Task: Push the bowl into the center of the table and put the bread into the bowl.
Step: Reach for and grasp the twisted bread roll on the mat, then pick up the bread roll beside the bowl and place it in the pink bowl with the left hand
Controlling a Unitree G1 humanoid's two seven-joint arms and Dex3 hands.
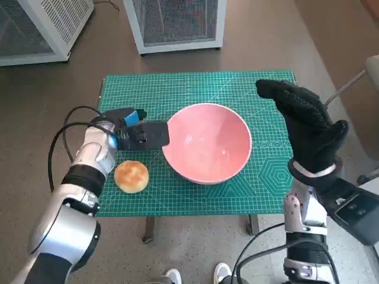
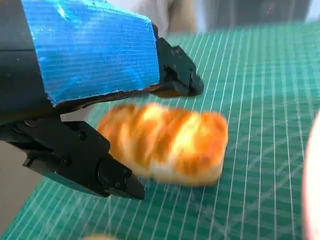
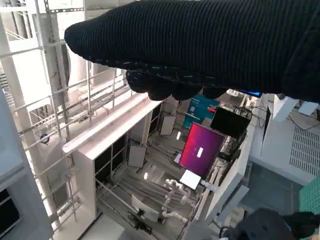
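The pink bowl [image 1: 207,142] stands on the green mat [image 1: 177,89], near the middle of the table. My left hand [image 1: 127,133] hangs low just left of the bowl's rim, black fingers pointing at it. In the left wrist view an oblong golden bread [image 2: 165,147] lies on the mat between the spread fingers [image 2: 180,82], which flank it without clearly touching; the head view hides this bread under the hand. A round bun [image 1: 131,176] sits on the mat nearer the front edge. My gloved right hand [image 1: 308,127] is raised over the table's right side, holding nothing.
Two white mesh cabinets [image 1: 177,23] stand on the floor behind the table. A person's shoes [image 1: 173,276] show below the front edge. The bowl's rim [image 2: 315,175] shows at the edge of the left wrist view. A metal rod [image 1: 349,83] juts in at right.
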